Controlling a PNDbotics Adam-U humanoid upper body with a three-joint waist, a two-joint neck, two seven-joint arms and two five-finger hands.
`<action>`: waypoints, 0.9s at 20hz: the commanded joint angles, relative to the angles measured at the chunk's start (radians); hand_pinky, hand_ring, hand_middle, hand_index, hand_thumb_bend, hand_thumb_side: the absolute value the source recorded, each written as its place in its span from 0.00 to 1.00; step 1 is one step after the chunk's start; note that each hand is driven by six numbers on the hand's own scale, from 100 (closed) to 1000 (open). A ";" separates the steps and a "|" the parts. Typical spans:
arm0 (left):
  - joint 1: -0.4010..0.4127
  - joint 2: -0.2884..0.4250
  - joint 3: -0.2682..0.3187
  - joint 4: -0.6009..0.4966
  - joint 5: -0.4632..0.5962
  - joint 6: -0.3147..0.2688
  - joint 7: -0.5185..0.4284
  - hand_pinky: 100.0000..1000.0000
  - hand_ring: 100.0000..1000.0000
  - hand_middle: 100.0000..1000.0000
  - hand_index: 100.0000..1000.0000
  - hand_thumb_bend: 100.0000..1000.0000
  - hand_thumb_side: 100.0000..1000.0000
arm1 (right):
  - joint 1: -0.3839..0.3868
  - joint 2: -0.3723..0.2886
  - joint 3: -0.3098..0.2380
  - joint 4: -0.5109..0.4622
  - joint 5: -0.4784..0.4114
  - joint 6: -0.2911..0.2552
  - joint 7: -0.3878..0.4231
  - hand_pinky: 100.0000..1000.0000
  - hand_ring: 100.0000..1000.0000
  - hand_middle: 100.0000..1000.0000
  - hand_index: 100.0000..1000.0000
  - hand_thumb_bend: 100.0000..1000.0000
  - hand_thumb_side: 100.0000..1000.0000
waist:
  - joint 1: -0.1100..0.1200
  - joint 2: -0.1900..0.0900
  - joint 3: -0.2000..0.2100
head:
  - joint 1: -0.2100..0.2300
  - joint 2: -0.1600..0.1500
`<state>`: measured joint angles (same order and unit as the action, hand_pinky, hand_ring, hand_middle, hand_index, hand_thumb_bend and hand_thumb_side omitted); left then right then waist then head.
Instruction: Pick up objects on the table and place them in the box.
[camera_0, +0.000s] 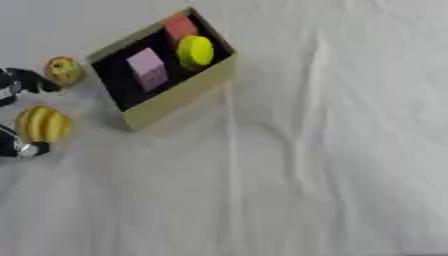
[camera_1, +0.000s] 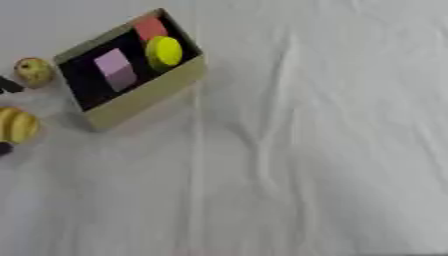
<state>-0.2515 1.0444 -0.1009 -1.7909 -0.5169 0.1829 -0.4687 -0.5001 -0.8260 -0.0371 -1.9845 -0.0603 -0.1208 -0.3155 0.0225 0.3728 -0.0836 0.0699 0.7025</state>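
— Where do you stand with the clearing?

— Partway, I'd judge. Starting nearest me, the white cloth over the worktop (camera_0: 332, 165) lies bare across the whole front and right side, nothing on it there to collect. What remains sits at my far left.

— And what's that?

— Closest is a yellow ribbed piece (camera_0: 43, 124), something like a small pumpkin or a bunch of bananas, I can't say which. My left hand (camera_0: 19, 82) is at the view's left edge, one dark finger above that piece and another part of the hand showing just below it, so the hand brackets it. Whether the fingers are touching it or closed on it I cannot tell; too little of the hand shows. My right hand isn't visible anywhere.

— Anything beyond it?

— A little farther back lies a small round fruit (camera_0: 63, 70), yellow with a reddish patch, on the cloth just beside the box's left corner, outside it.

— And the box itself?

— The box (camera_0: 179, 97) sits askew at the upper left, tan walls, dark inside. Three things are already in it: a pink block (camera_0: 147, 69) toward the middle, a yellow disc (camera_0: 195, 51) next to it, and a red block (camera_0: 180, 26) in the far corner.

— So the count?

— Three in, two out, by what I can see. The ribbed piece looks like the one in hand next, then the round fruit.
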 joint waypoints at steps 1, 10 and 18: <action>-0.017 0.015 0.007 0.018 -0.020 -0.003 -0.012 0.83 0.83 0.79 0.89 0.52 0.00 | -0.004 -0.019 -0.016 -0.015 0.003 0.001 -0.001 0.84 0.77 0.69 0.79 0.00 0.49 | 0.001 -0.017 -0.002 | 0.009 -0.011; -0.047 -0.004 -0.008 0.081 -0.072 -0.019 -0.031 0.82 0.81 0.78 0.87 0.50 0.00 | 0.000 -0.012 -0.019 -0.015 -0.004 0.002 -0.002 0.84 0.77 0.69 0.79 0.00 0.50 | 0.000 -0.013 -0.010 | 0.020 -0.016; -0.062 -0.015 -0.020 0.118 -0.147 -0.033 -0.049 0.79 0.78 0.75 0.85 0.38 0.00 | 0.000 -0.010 -0.021 -0.015 -0.009 -0.005 -0.002 0.85 0.78 0.70 0.79 0.00 0.50 | -0.001 -0.012 -0.014 | 0.023 -0.016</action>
<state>-0.3014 1.0076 -0.1272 -1.6721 -0.6502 0.1517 -0.5138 -0.4927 -0.8140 -0.0430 -1.9845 -0.0650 -0.1229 -0.3166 0.0220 0.3785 -0.0971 0.0904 0.6938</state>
